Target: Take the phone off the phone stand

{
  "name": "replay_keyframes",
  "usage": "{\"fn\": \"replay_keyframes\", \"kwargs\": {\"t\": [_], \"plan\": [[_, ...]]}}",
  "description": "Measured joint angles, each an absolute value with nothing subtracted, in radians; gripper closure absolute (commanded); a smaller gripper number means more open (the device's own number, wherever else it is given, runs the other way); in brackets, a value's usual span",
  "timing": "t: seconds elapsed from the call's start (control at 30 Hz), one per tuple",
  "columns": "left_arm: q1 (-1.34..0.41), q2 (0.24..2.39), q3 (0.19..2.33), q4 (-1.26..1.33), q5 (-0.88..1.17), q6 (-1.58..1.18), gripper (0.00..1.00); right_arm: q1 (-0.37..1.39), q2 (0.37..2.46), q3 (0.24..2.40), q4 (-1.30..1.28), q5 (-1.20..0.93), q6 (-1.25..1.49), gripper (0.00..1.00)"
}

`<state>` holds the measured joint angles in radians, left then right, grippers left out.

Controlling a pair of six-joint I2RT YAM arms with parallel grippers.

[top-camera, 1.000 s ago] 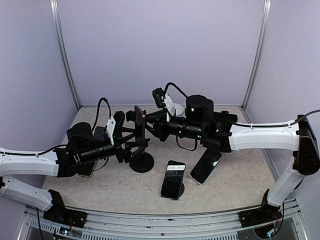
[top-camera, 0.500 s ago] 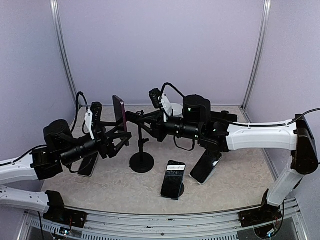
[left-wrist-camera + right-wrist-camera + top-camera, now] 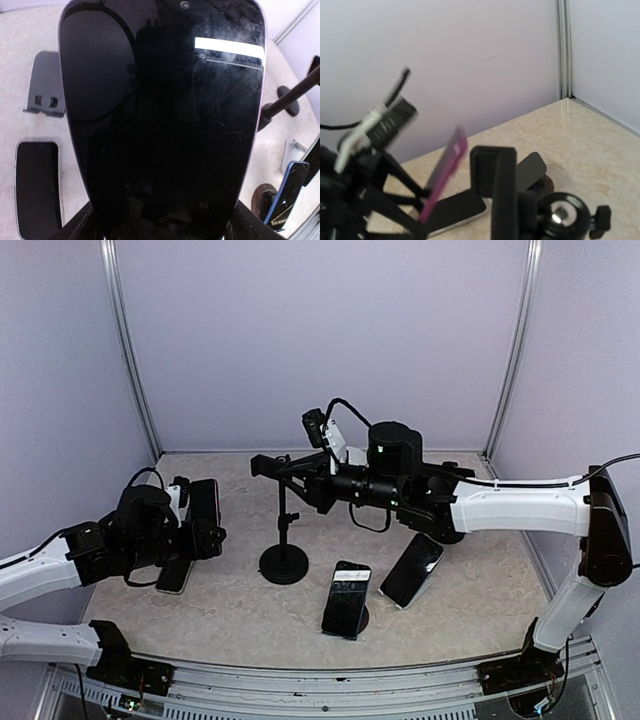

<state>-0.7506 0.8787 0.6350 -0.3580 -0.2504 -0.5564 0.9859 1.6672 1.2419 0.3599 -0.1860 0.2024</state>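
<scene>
Top view: left gripper (image 3: 198,530) clamping wide on phone (image 3: 207,502), holding it low, well left of phone stand (image 3: 283,540). Half a second back, phone was riding higher, just left of stand's head. Right gripper (image 3: 278,466) pinching stand's top bracket, staying put. Two spare phones (image 3: 346,598) leaning right of stand's base.

Left wrist: phone's dark screen filling view, fingers (image 3: 80,227) gripping its lower corners, stand's pole showing right of it.

Right wrist: phone's purple edge tilting left of stand's bracket, apart from it. Own jaws not discernible here.
</scene>
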Motion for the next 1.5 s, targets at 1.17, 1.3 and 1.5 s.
{"fn": "replay_keyframes", "kwargs": {"t": [1.17,1.3,1.5], "plan": [[-0.803,1.573,0.782,-0.411,-0.206,-0.700,0.61,0.927,1.744,1.341,0.325,-0.185,0.123,1.00],[-0.830,1.600,0.807,-0.427,-0.233,-0.717,0.50,0.926,1.748,1.347,0.323,-0.167,0.111,1.00],[-0.850,1.602,0.810,-0.443,-0.256,-0.734,0.11,0.924,1.751,1.348,0.326,-0.159,0.101,1.00]]}}
